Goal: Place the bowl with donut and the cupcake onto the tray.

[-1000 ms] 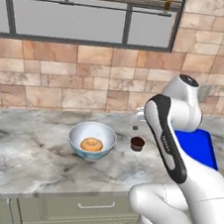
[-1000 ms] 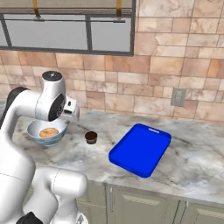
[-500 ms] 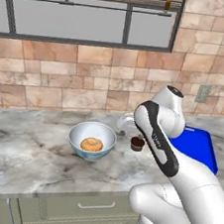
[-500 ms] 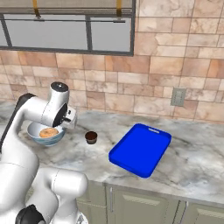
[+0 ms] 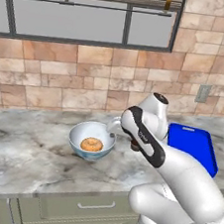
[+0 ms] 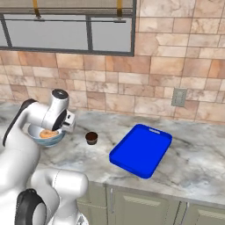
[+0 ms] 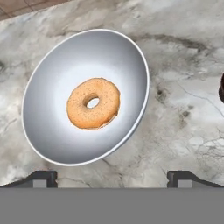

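The white bowl [image 7: 52, 87] sits on the marble counter, and the golden donut [image 7: 93, 103] lies flat in its middle. My gripper [image 7: 112, 179] hovers just above the bowl's near rim, open, with both dark fingertips [image 7: 41, 178] spread wide and nothing between them. In the left base view the bowl [image 5: 81, 130] holds the donut [image 5: 91, 144], and the gripper [image 5: 113, 128] hangs at its right rim. The dark cupcake [image 6: 91, 138] stands between the bowl [image 6: 44, 140] and the blue tray [image 6: 140, 150]. The hand partly covers the bowl in the right base view.
The tray [image 5: 192, 144] lies bare at the right of the counter, its handle slot toward the wall. A brick backsplash with a wall outlet [image 6: 177, 97] and a window above closes off the back. Cabinet drawers [image 5: 91, 206] run below the counter's front edge.
The arm has swung down and to the left, and the hand has come from above the cupcake to the bowl's right rim. Bowl, cupcake and tray have not moved.
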You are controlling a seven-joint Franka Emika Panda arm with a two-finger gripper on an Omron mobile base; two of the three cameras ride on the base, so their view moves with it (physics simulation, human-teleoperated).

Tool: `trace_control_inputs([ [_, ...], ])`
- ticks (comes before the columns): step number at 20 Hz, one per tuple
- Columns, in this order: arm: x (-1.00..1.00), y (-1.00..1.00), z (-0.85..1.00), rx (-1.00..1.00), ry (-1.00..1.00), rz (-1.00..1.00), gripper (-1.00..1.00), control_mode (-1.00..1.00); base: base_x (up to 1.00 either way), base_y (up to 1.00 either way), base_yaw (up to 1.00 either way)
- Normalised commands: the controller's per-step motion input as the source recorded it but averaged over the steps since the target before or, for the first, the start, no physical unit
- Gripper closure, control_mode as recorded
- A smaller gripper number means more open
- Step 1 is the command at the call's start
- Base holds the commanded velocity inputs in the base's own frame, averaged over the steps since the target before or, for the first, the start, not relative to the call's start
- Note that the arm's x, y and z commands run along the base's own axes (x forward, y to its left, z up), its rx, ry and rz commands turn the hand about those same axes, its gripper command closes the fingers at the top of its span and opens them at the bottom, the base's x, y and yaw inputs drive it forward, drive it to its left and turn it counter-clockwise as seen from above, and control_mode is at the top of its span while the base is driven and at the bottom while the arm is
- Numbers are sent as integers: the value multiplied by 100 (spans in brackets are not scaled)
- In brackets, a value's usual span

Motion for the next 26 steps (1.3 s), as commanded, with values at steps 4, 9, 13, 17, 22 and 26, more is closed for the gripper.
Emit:
trace_control_inputs([
  [4,14,3,-26,0,0,0,-100,-100,0,0,0],
  [9,11,9,-24,0,0,0,-100,-100,0,0,0],
  [13,15,6,-23,0,-2,0,-100,-100,0,0,0],
  [17,15,0,-24,-1,-3,-1,-100,-100,0,0,0],
  [22,15,3,-14,0,-1,-1,-100,-100,0,0,0],
  [26,19,5,-13,0,0,-1,-100,-100,0,0,0],
])
